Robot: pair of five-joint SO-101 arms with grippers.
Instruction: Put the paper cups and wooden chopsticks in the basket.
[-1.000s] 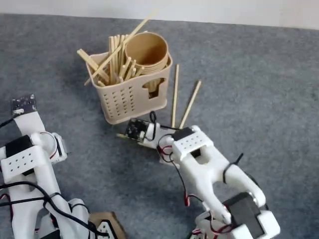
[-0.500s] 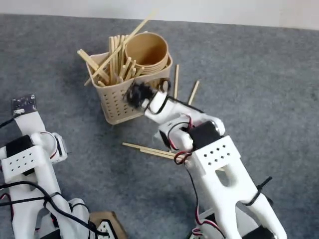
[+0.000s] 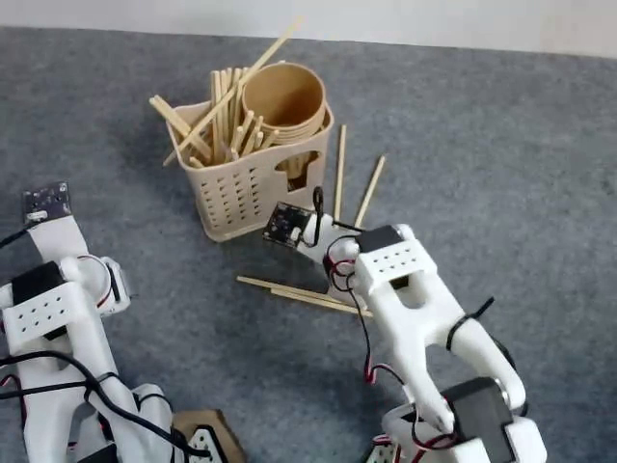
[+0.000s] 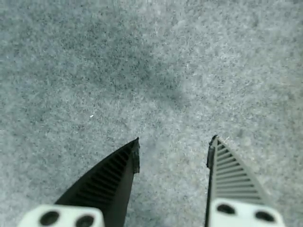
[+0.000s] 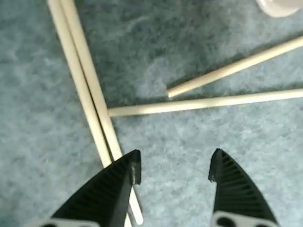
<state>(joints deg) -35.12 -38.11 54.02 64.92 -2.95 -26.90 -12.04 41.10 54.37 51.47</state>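
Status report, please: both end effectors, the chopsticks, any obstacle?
Left end effector open over bare carpet. Right end effector open, empty, over four loose chopsticks. In basket: paper cups, other chopsticks. No obstacle seen.

White plastic arms (image 3: 410, 323) carry black motors (image 3: 477, 405), red and black cables (image 3: 365, 338), and black ribbed fingers (image 5: 109, 189).

A robotics test bench, such as a lab or hobby workspace: grey felt covers the counter (image 3: 521, 145), two white plastic arms (image 3: 410, 309) trail exposed wiring (image 3: 364, 352), and a plain pale wall (image 3: 434, 19) stands behind.
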